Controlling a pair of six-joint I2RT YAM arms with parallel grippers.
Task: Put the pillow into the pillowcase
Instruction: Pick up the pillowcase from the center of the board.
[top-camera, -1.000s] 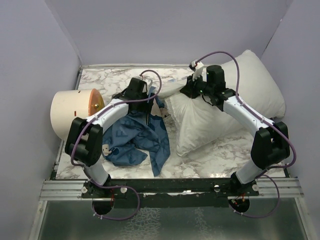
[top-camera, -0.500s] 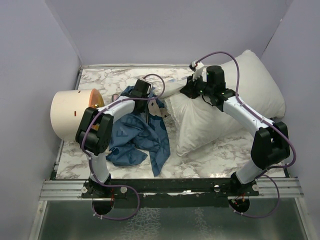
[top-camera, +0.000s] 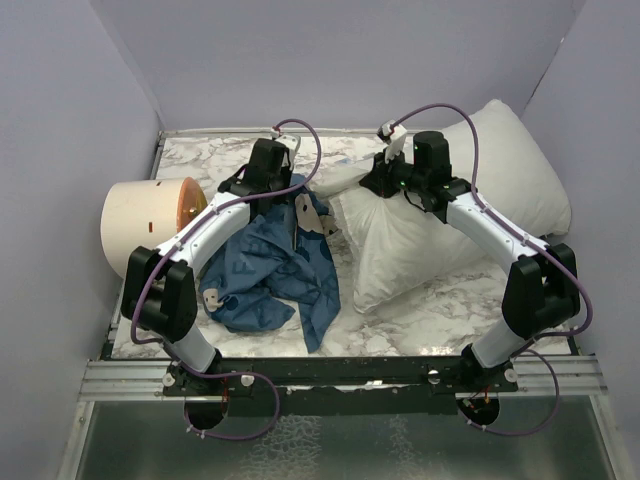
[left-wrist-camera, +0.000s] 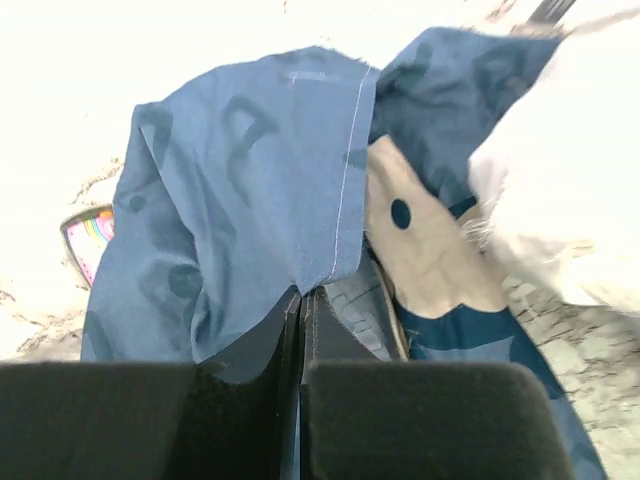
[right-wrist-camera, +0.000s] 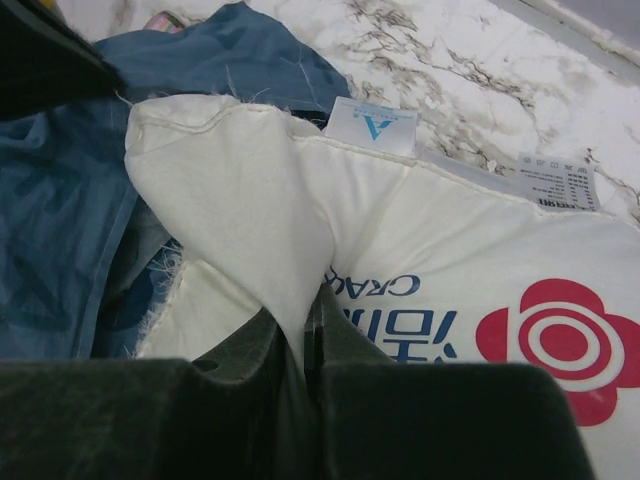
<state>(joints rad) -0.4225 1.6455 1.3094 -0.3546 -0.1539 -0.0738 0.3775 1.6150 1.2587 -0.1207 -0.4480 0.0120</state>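
Note:
The white pillow (top-camera: 455, 205) lies slantwise at the right of the marble table, its red logo and dark text showing in the right wrist view (right-wrist-camera: 560, 335). My right gripper (top-camera: 376, 180) (right-wrist-camera: 312, 300) is shut on a pinched fold of the pillow's left corner. The blue printed pillowcase (top-camera: 270, 270) lies crumpled at centre left, touching that corner. My left gripper (top-camera: 288, 192) (left-wrist-camera: 302, 293) is shut on the pillowcase's stitched hem (left-wrist-camera: 345, 170), at the top of the heap. A cream mouse-face print (left-wrist-camera: 425, 250) shows beside it.
A cream cylinder (top-camera: 145, 225) with an orange inside lies on its side at the left wall. Lilac walls close the table on three sides. A metal rail (top-camera: 350, 375) runs along the near edge. A small rainbow-coloured card (left-wrist-camera: 88, 240) peeks from under the cloth.
My left gripper has gone from open to shut on the pillowcase's hem, and its wrist has shifted slightly back. The right arm and the pillow have not moved.

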